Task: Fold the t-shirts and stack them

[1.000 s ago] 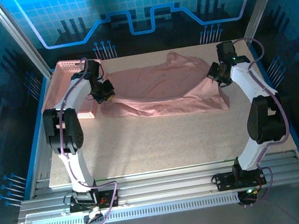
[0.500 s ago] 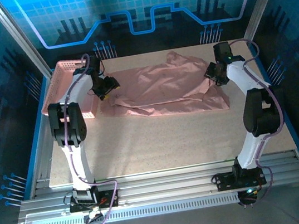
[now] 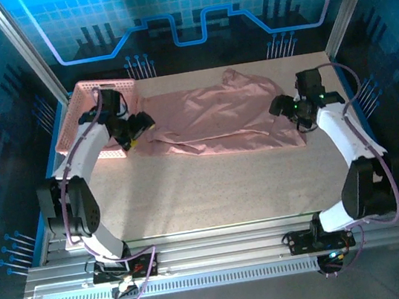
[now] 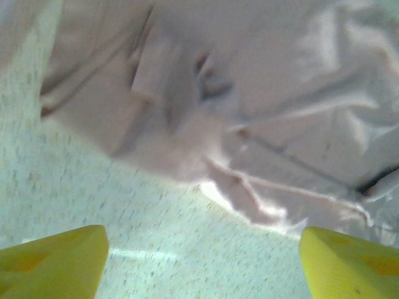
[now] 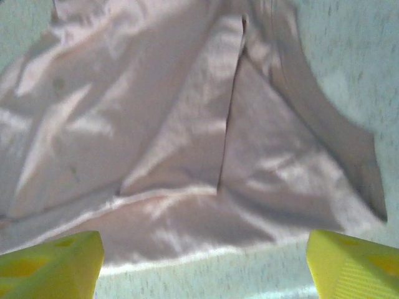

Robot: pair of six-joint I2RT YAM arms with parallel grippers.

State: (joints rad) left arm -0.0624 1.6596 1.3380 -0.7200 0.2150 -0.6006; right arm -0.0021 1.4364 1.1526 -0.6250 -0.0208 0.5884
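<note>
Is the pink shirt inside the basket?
No, the t-shirt lies crumpled on the table, beside the basket.

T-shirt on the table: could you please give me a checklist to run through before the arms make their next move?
1. Is the left end effector open and empty: ok, its fingers are wide apart above the hem.
2. Is the right end effector open and empty: ok.
3. Is the t-shirt spread flat: not ok, it is wrinkled and bunched along its near edge.
4. Is the t-shirt wholly on the table: ok.
5. Is the printed side up: cannot tell.
</note>
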